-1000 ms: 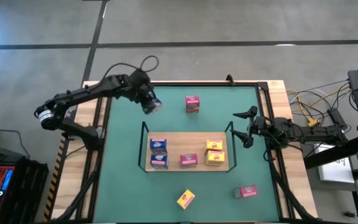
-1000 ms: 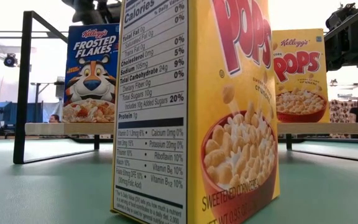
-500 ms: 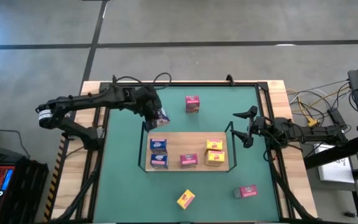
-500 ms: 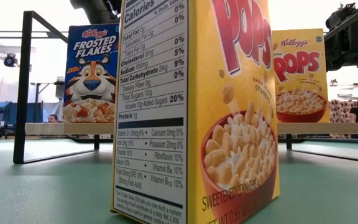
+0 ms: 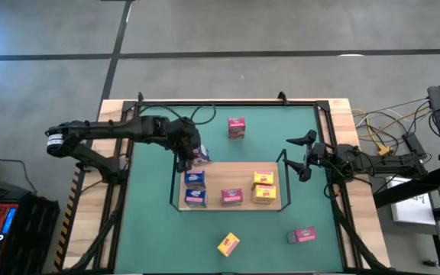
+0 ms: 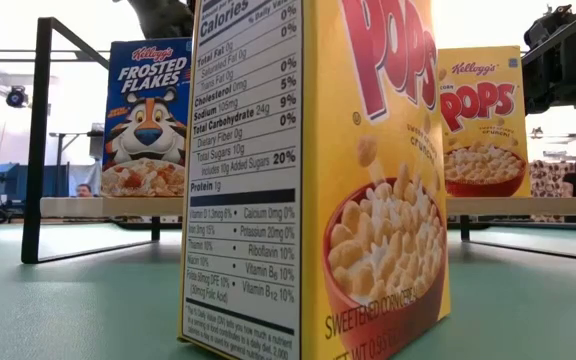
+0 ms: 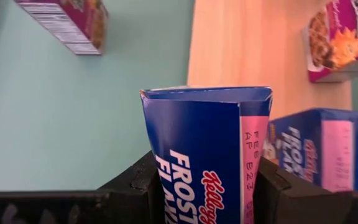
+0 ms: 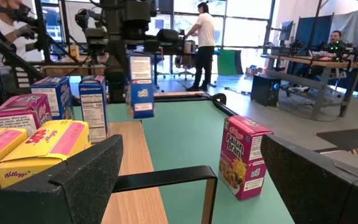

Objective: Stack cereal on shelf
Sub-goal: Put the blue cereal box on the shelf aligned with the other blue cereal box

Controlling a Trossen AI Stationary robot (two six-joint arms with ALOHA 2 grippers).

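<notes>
We see the left tool clamped on a blue box, one dark finger pressed against each narrow side. In the high view that box hangs over the far left edge of the shelf, just beyond the two blue boxes that stand there one behind the other. In the right wrist view the carried box is clear of the board, lifted above it. Its side reads "FROSTED" with a Kellogg's script and a stamped date line too small to read fully.

On the shelf we also count one pink box in the middle and two yellow boxes on the right. Off the shelf, on the green surface, a pink Raisin Bran box stands on the far side, a yellow box stands near the front, and another pink box lies at the front right.

The low view is filled by that front yellow box, showing "POPS", "SWEETENED CORN CEREAL" and a nutrition panel. Behind it we read "Kellogg's FROSTED FLAKES" and a further "POPS" box.

The right tool waits just beside the right end of the shelf, fingers spread wide with nothing between them.
</notes>
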